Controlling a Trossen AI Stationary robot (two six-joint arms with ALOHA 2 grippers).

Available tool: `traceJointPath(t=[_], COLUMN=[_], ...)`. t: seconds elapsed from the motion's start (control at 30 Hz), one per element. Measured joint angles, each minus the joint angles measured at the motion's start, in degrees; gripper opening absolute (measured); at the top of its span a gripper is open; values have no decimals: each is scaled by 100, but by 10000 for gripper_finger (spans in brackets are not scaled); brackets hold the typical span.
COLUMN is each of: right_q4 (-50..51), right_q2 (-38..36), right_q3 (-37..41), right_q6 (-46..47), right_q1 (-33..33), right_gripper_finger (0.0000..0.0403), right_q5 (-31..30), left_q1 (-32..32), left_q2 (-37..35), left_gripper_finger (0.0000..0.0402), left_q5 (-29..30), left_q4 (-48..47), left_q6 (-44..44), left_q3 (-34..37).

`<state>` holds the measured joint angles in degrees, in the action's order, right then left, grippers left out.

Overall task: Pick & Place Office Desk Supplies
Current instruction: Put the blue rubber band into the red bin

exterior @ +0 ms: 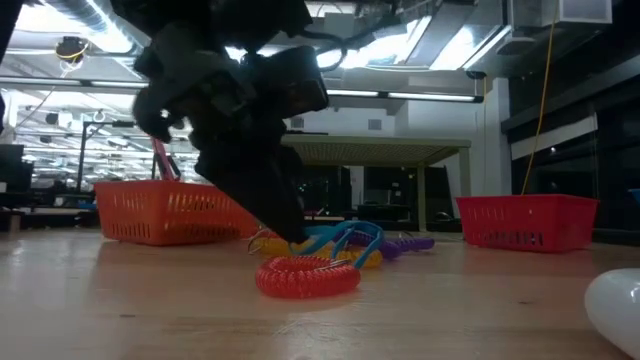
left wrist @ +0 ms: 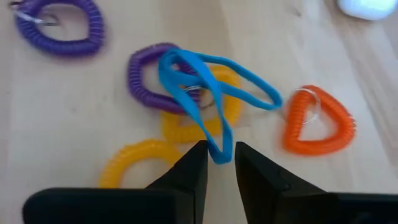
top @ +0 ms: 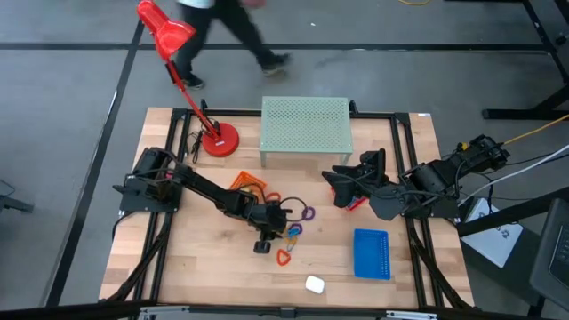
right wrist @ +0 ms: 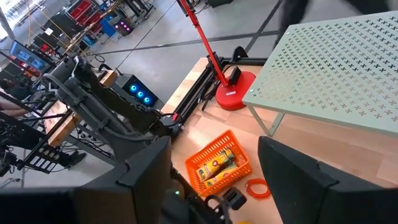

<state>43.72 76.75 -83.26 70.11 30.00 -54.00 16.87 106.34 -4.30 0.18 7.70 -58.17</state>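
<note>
— Two arms at the desk (top: pixel 204 267), but only one is busy. See the left pincer (left wrist: pixel 219 163)? It is down on the pile of coiled loops near the middle of the desk.

— Is it holding anything?

— The tips stand either side of the blue loop (left wrist: pixel 211 93), with a narrow gap; the band runs right down between them. I cannot tell whether they actually pinch it.

— What else is in that pile?

— The blue loop lies across a purple coil (left wrist: pixel 149 78) and a yellow coil (left wrist: pixel 205 121). Another yellow coil (left wrist: pixel 134 160) sits just beside the left finger, an orange coil (left wrist: pixel 317 121) lies off to one side, and a second purple coil (left wrist: pixel 59 28) lies apart from the heap.

— And the baskets?

— The orange basket (top: pixel 248 185) sits beside the left arm with yellow tubes (right wrist: pixel 214 165) inside. The blue basket (top: pixel 372 253) lies on the right half of the desk, and the red basket (exterior: pixel 527 220) is over near the right arm.

— The right arm?

— Its right pincer (top: pixel 342 182) hangs spread wide by the pale green riser (top: pixel 305 129), gripping nothing. A red lamp (top: pixel 213 138) stands at the back, and a person (top: pixel 233 27) walks past behind the desk.
</note>
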Motion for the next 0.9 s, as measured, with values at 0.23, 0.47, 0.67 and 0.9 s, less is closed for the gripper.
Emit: traceJointPath(t=[0.23, 0.47, 0.67, 0.9], right_q4=[0, 0, 0, -71], right_q2=[0, 0, 0, -5], right_q3=[0, 0, 0, 0], right_q6=[-2, 42, 0, -160], right_q1=[0, 0, 0, 21], right_gripper_finger=[243, 243, 243, 243], right_q5=[0, 2, -1, -127], left_q1=[-3, -95, -246, -494], left_q2=[2, 2, 5, -586], left_gripper_finger=[86, 20, 3, 2], left_q5=[191, 182, -382, -1096], left_q4=[-2, -16, 147, 1152], left_q6=[0, 102, 587, 1283], left_q3=[0, 0, 0, 0])
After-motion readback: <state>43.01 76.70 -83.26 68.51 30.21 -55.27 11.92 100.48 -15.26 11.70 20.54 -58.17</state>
